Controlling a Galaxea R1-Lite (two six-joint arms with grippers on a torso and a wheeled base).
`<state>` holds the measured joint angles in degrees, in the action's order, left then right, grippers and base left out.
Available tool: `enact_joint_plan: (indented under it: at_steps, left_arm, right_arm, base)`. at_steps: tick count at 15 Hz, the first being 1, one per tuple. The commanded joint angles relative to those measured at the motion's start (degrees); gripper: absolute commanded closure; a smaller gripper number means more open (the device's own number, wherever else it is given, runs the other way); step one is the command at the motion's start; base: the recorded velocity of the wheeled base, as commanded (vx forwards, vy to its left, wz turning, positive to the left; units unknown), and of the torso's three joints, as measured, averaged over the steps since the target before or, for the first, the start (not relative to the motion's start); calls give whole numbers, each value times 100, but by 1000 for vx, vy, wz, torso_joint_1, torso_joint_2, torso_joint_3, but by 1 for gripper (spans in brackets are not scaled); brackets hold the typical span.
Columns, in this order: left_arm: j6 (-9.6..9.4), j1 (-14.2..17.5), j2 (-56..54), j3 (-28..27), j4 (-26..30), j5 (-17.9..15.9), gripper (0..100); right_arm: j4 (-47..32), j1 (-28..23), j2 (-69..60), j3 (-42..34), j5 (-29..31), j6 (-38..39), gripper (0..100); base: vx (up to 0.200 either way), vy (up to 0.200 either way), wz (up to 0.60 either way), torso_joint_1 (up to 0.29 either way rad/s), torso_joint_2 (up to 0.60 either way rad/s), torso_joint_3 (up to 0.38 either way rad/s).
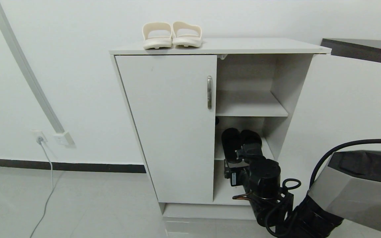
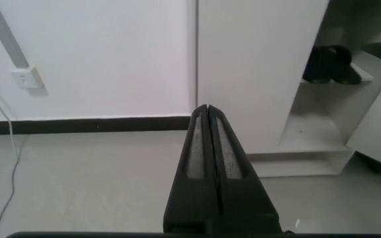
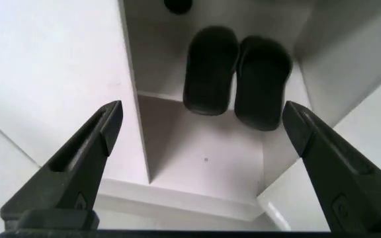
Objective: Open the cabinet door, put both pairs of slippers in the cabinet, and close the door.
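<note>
The white cabinet [image 1: 164, 132] has its right door [image 1: 349, 109] swung open and its left door shut. A black pair of slippers [image 1: 235, 142] lies on the middle shelf, also in the right wrist view [image 3: 237, 76] and in the left wrist view [image 2: 333, 65]. A cream pair of slippers [image 1: 172, 34] rests on the cabinet top. My right gripper [image 3: 204, 139] is open, just in front of the black slippers and holding nothing; the wrist of the right arm [image 1: 260, 172] sits at the cabinet opening. My left gripper [image 2: 208, 132] is shut and empty, low above the floor to the left of the cabinet.
The upper shelf [image 1: 248, 104] and the bottom shelf [image 1: 225, 193] inside the cabinet are bare. A wall socket with a cable [image 1: 40, 140] is at the lower left. A dark tabletop [image 1: 362, 46] stands behind the open door. Pale floor [image 1: 61, 205] lies in front.
</note>
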<state>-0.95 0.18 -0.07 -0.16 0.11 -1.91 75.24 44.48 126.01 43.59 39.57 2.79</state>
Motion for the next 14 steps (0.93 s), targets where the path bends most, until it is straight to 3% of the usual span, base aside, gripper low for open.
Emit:
enact_joint_plan:
  at_steps: [1, 7, 9, 14]
  left_arm:
    - [-2, -1, 7, -2, -2, -2, 100]
    - [-2, -1, 7, -2, -2, -2, 100]
    - [-2, -1, 7, 7, -2, -2, 100]
    - [-2, -1, 7, 7, -2, -2, 100]
  right_arm:
    - [8, -1, 55, 9, -2, 2, 0]
    - [140, 8, 20, -26, -2, -7, 0]
    - [228, 8, 20, -53, -11, -7, 0]
    - [623, 8, 28, -255, -107, -218, 0]
  base:
    - [0, 200, 0, 7, 2, 2]
    - [0, 200, 0, 2, 3, 2]
    - [-200, 200, 0, 12, 5, -2]
    - [0, 0, 0, 0, 0, 0]
